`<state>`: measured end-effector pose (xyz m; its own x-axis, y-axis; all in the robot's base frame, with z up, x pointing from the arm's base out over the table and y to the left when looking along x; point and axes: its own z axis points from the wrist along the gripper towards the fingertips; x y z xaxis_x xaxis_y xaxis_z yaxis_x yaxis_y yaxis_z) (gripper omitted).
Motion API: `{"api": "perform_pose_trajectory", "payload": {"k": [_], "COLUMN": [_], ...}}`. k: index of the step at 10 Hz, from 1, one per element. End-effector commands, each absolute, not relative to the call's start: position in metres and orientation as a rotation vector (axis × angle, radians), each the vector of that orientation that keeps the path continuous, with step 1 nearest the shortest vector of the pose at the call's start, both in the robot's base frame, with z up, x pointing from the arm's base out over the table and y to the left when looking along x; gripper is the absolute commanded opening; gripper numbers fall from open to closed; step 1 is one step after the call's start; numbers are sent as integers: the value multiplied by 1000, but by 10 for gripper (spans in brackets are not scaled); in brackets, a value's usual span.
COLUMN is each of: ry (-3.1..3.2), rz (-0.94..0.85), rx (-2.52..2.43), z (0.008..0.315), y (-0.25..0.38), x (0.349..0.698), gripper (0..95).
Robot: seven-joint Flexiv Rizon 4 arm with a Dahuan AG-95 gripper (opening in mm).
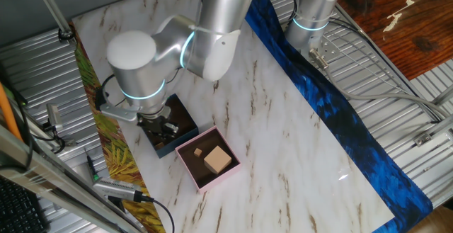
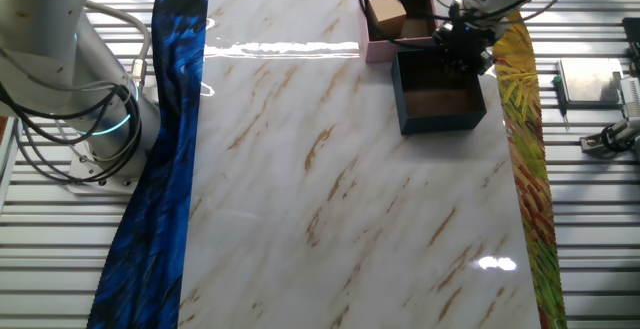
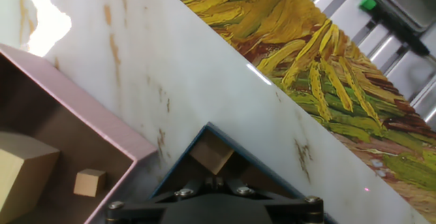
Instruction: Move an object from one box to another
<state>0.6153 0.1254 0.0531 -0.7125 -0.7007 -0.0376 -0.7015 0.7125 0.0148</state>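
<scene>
Marble desk (image 2: 330, 199) carries two boxes touching corner to side. Navy box (image 2: 438, 97) with brown inside sits by the yellow-patterned strip (image 2: 525, 159) along the desk edge; pink box (image 1: 207, 163) right beside it. Tool (image 1: 164, 125) hangs over the navy box, close to its inside; in the hand view only the brown inside shows in the navy box's corner, directly ahead of the tool body. Pink box holds a large wooden block (image 1: 218, 159) and a small cube (image 1: 199, 151). Blue patterned strip (image 2: 160, 169) runs down the opposite desk side, well apart. Arm's silver elbow (image 1: 138, 63) covers much of the navy box in one fixed view. Tool fingertips are clenched. Hand view cuts off both boxes.
</scene>
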Motion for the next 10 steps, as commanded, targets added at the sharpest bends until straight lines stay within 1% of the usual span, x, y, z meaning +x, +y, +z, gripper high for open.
{"api": "perform_pose_trajectory", "payload": {"k": [1,2,4,10], "ry": [2898,2911,2913,2913], "rz": [50,47,47,30], "rx": [-1176,-1165,-1152,-1114], "z": [85,100,114,113], "y": [123,124,130,133], "x": [613,614,620,623], "gripper": [0,0,0,0]}}
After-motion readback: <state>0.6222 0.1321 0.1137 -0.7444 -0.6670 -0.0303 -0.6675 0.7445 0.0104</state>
